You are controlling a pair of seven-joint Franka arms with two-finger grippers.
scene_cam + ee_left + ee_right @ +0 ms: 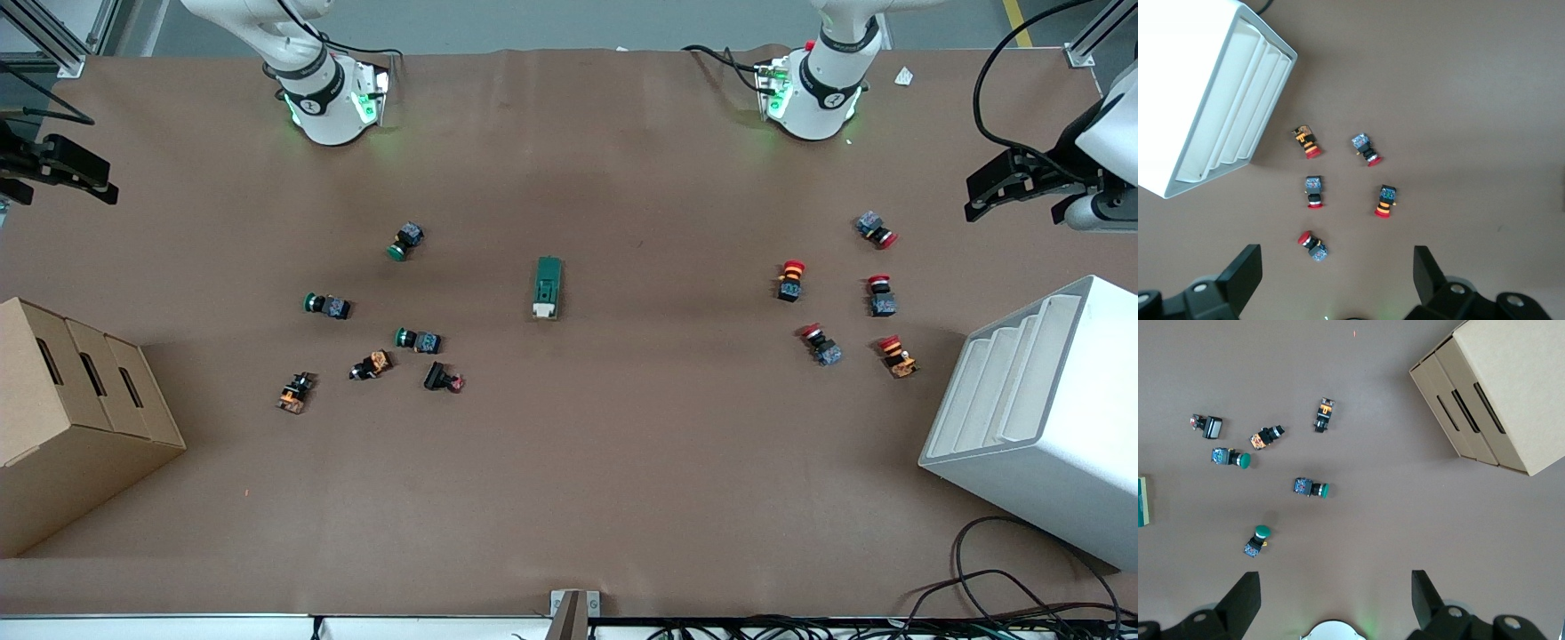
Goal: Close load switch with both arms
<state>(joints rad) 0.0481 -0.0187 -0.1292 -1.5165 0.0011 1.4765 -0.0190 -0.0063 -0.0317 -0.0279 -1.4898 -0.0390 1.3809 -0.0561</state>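
Note:
The load switch (548, 287), a dark green block with a cream lever piece at its end nearer the front camera, lies at the middle of the brown table. Only its edge shows in the right wrist view (1141, 501). My left gripper (1013, 194) hangs open and empty over the left arm's end of the table, above the red-capped buttons (1337, 268). My right gripper (60, 178) hangs open and empty over the right arm's end of the table (1335, 590). Both are well away from the switch.
Several green-capped and orange push buttons (418, 340) lie toward the right arm's end, next to a cardboard box (80, 418). Several red-capped buttons (880, 293) lie toward the left arm's end, next to a white tiered bin (1049, 409).

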